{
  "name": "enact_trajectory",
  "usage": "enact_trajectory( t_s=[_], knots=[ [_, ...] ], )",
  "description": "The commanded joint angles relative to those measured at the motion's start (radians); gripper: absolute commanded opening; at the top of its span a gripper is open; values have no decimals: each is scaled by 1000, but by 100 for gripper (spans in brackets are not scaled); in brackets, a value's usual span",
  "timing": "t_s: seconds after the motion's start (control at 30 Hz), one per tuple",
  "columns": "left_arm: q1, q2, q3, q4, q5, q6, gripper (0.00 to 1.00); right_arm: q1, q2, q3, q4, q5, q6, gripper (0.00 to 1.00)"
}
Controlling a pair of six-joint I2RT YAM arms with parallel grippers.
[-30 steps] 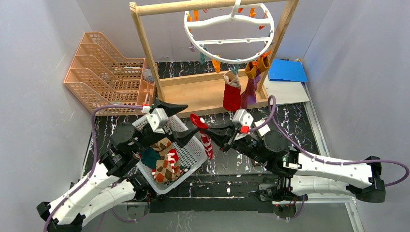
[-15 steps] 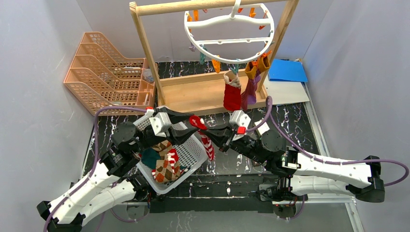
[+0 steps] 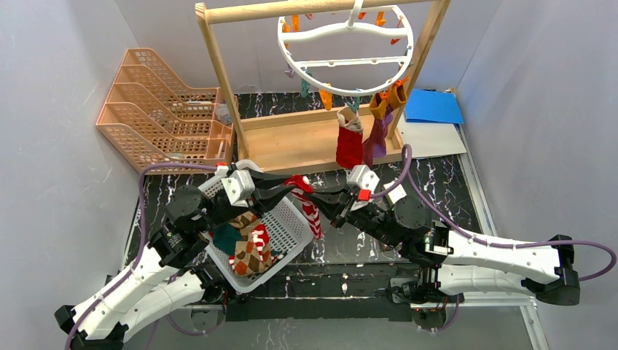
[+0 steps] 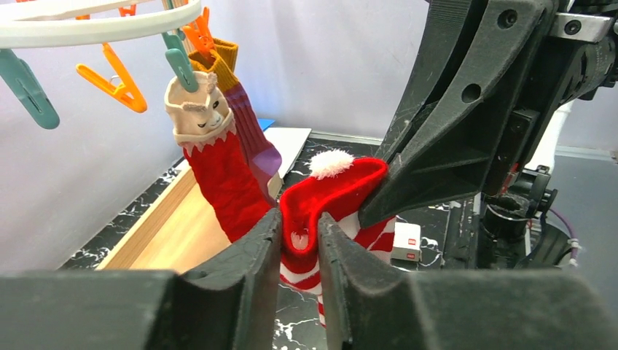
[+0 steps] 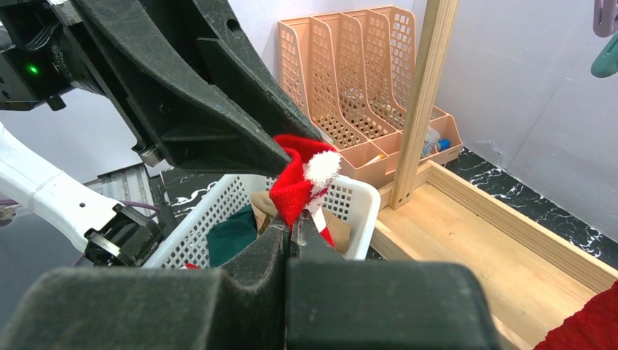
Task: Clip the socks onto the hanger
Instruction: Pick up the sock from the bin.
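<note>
Two sets of fingers share one sock: the striped sock [image 4: 337, 186], red with white bands and a white pompom, is pinched in the closed right fingers [image 5: 291, 242]. Just beside them, the left fingers [image 3: 286, 187] are clamped on its red top. Its tail dangles below both.

From where I stand, the danger is the shared grip. If the arms pull apart while both pinch, the fabric stretches or slips out of one hold. If either lets go before the other has a firm bite, the sock could swing and fall past the basket [image 3: 290, 227] onto the tabletop [image 3: 437, 191]. The fingertips are also crowded enough to knock each other.

Counting outward:
- One sock is held.
- Two hang well above and beyond the fingers on the hanger [image 3: 342, 30]: a red sock [image 3: 350, 149] and a maroon sock [image 3: 377, 138].
- At least three lie in the basket below the left fingers: the argyle sock [image 3: 251, 257], the teal sock [image 3: 224, 237] and one more red-and-white one [image 3: 260, 237].
- Several clips are free, including an orange clip [image 4: 116, 80] and a teal clip [image 4: 25, 84]; I cannot count them all.
- Beyond stand one wooden rack [image 3: 218, 73], one peach file tray [image 3: 157, 109] and one blue sheet [image 3: 433, 106].
</note>
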Motion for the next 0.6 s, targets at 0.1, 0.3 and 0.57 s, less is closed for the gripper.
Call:
enact_trajectory(
  t_s=[0.1, 0.3, 0.57],
  knots=[
    [-3, -12, 30, -18, -29, 37, 9, 2, -12, 26, 7, 11, -5, 1],
    [-4, 1, 42, -36, -16, 64, 0, 2, 12, 130, -182, -21, 45, 25],
    [-3, -3, 38, -50, -10, 87, 0, 1, 36, 262, -351, -32, 136, 62]
  ],
)
